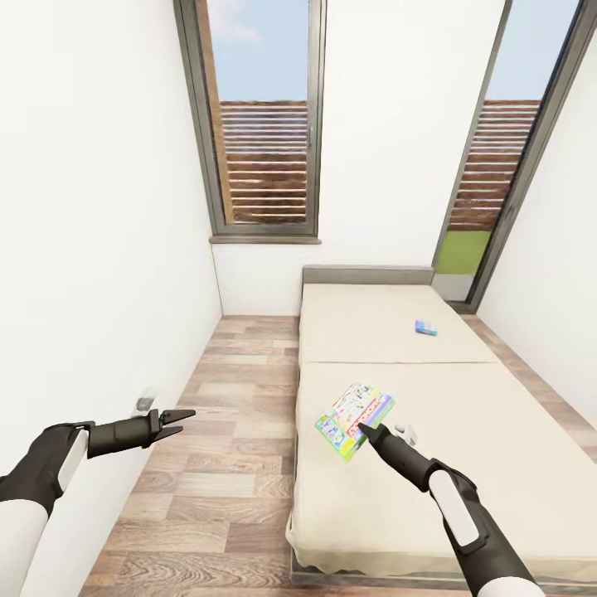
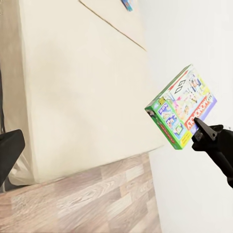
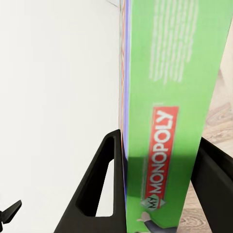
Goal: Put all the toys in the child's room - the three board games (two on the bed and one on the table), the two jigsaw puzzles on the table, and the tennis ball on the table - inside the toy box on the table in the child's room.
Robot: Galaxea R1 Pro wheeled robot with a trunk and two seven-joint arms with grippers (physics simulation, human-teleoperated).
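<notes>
The right gripper (image 1: 366,430) is clamped on the near edge of a green Monopoly box (image 1: 355,419), holding it over the near half of the bed (image 1: 464,464). In the right wrist view its two black fingers (image 3: 99,189) press the box's (image 3: 170,116) faces, with the thin green side and its red logo between them. In the left wrist view the box (image 2: 182,108) is tilted, lifted clear of the mattress (image 2: 73,87).

A second, small blue game (image 1: 426,327) lies flat on the far half of the bed, to the right, well apart from the first.

The left gripper (image 1: 177,420) hangs over the wood floor (image 1: 224,464) near the left wall, jaws wide open and holding nothing.
</notes>
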